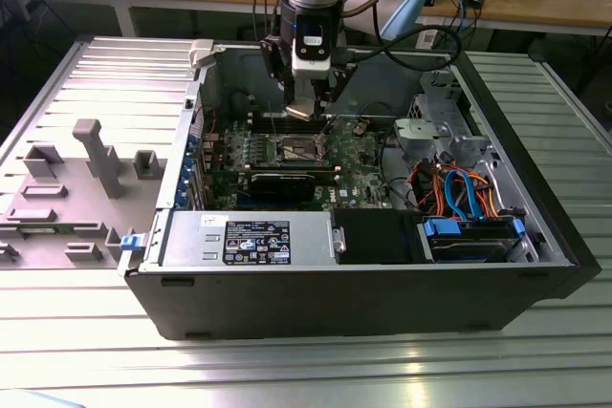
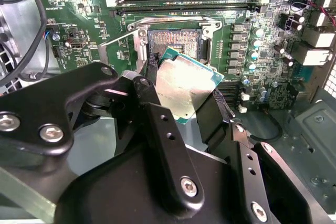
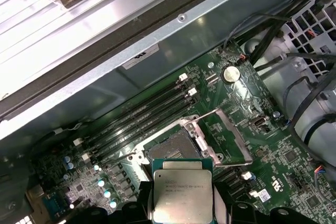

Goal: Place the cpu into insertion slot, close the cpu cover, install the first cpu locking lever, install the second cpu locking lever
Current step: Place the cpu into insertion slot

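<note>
The claw (image 2: 185, 90) clamps the cpu (image 3: 182, 192) by 2 opposite edges, just above the open insertion slot (image 3: 170, 148), seemingly not yet seated. Light, stiff, probably fragile underneath: edges look the safest hold.

The cpu (image 2: 186, 85): flat square, silver-grey lid on a green substrate. It is tilted, gripped by its edges in the gripper (image 2: 184, 95), just above the insertion slot (image 2: 176, 40), unseated. The slot is square with a silver rim and exposed brownish-gold contacts. The cpu cover (image 3: 234, 132), a silver windowed frame, is swung open beside the slot.
</note>
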Action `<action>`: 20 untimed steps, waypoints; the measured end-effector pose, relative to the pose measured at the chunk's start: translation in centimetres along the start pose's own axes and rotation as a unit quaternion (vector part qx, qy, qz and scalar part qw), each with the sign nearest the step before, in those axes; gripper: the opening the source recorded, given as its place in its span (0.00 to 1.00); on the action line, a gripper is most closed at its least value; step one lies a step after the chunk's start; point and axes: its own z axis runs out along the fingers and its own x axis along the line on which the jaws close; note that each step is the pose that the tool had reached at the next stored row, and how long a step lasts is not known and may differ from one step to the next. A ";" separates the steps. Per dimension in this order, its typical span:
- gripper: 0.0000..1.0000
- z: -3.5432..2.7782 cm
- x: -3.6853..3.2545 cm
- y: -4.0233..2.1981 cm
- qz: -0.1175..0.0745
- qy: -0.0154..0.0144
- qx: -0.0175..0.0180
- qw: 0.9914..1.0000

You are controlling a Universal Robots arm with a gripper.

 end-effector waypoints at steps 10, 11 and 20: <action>0.55 0.00 0.00 0.00 0.011 0.000 0.000 1.000; 0.55 0.00 0.00 0.00 0.013 -0.001 0.000 1.000; 0.55 0.00 0.00 0.00 0.025 -0.001 0.000 1.000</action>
